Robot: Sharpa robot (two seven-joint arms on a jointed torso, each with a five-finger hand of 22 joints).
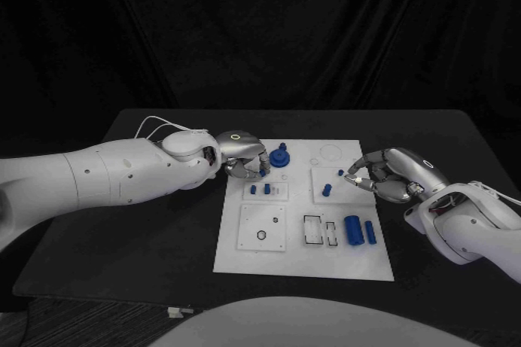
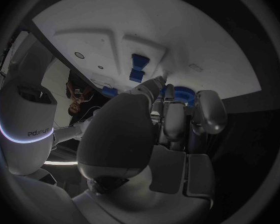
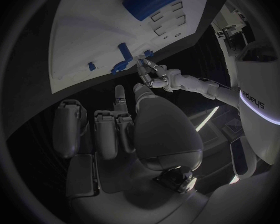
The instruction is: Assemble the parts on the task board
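Fingers (image 1: 252,166) of the left hand (image 1: 241,153) curl down over the far left corner of the task board (image 1: 304,260), just beside a wide, round blue part (image 1: 280,157) lying flat there; whether they pinch anything cannot be told from the head view. Two small blue pegs (image 1: 260,188) stand in a long, narrow plate just on the near side of that hand. Across the board, the right hand (image 1: 393,174) hovers at the right edge, fingertips drawn together close to a small blue part (image 1: 327,189) on the right-hand plate, grip unclear. Nearer the robot, a thick blue cylinder (image 1: 354,229) and a thinner one (image 1: 370,232) lie flat, long axes running front to back, on the right hand's side of the board and well apart from the left.

From the left wrist, curled fingers (image 2: 175,117) hang close over the white board (image 2: 90,20), a blue ring-shaped part (image 2: 182,92) just beyond their tips and two blue pegs (image 2: 139,67) further on; a small blue part is seen between the fingertips.

From the right wrist, folded fingers (image 3: 109,129) appear to hold nothing, with the board (image 3: 71,45) beyond them. The large blue cylinder (image 3: 149,0) lies at the end nearer the robot. The right hand looks better placed for the lying cylinders, judging by this layout.
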